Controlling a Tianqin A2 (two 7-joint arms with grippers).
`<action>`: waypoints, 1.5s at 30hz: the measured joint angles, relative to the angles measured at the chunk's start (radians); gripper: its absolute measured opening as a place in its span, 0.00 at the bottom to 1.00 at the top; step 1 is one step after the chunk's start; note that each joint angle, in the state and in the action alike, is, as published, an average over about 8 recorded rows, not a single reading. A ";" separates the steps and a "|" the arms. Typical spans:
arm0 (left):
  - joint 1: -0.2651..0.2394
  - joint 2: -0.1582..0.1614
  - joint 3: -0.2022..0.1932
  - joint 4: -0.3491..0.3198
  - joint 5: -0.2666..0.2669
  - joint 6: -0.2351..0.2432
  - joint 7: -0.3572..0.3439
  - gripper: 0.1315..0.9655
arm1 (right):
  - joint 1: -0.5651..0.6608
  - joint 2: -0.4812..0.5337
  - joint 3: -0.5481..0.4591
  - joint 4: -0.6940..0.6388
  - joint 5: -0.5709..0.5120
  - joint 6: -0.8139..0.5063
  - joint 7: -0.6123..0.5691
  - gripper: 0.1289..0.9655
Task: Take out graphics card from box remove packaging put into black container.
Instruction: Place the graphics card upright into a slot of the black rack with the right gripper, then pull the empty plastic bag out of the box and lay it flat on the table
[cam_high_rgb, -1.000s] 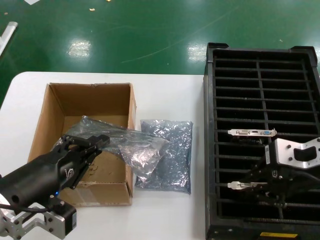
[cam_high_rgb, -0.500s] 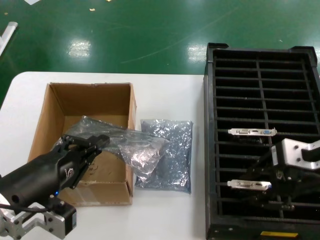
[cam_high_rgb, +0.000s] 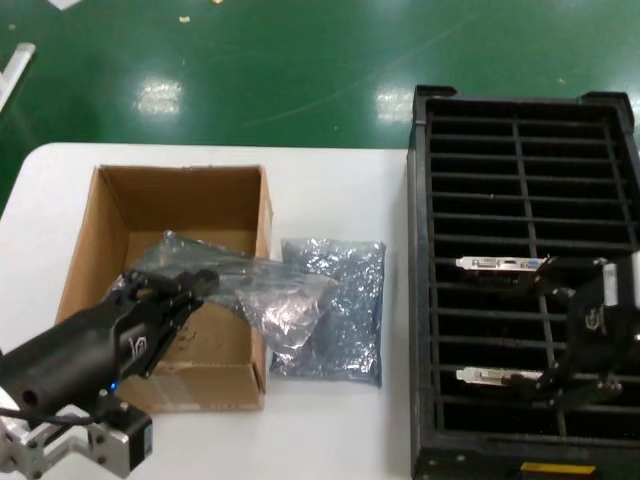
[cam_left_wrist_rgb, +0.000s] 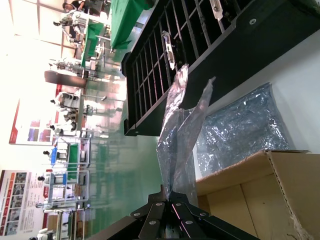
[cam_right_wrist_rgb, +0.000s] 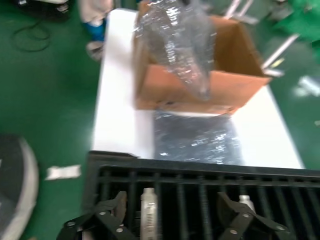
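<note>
Graphics card (cam_high_rgb: 497, 376) slotted in black container (cam_high_rgb: 425, 250), four o'clock. Right gripper (cam_right_wrist_rgb: 175, 215) spread wide above; could snag bracket lifting away. Left gripper (cam_high_rgb: 185, 290) pinching emptied antistatic bag (cam_high_rgb: 265, 295) over box (cam_high_rgb: 110, 200).

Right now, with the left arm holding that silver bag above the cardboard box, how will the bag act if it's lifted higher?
The silver bag, pinched in the left gripper, droops over the box wall, so it is probably floppy. Its thin, see-through film suggests little weight, likely swaying. The crinkled glossy surface may slip between the fingers.
</note>
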 joint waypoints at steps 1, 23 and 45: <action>0.000 0.000 0.000 0.000 0.000 0.000 0.000 0.01 | -0.024 0.007 0.021 0.003 0.009 0.030 -0.016 0.53; -0.003 0.003 0.000 -0.001 0.001 0.005 -0.007 0.01 | -0.409 -0.134 0.446 -0.122 0.372 0.546 -0.506 0.92; -0.343 0.567 -0.192 0.162 0.033 0.529 -0.814 0.01 | -0.408 -0.137 0.450 -0.130 0.386 0.550 -0.517 1.00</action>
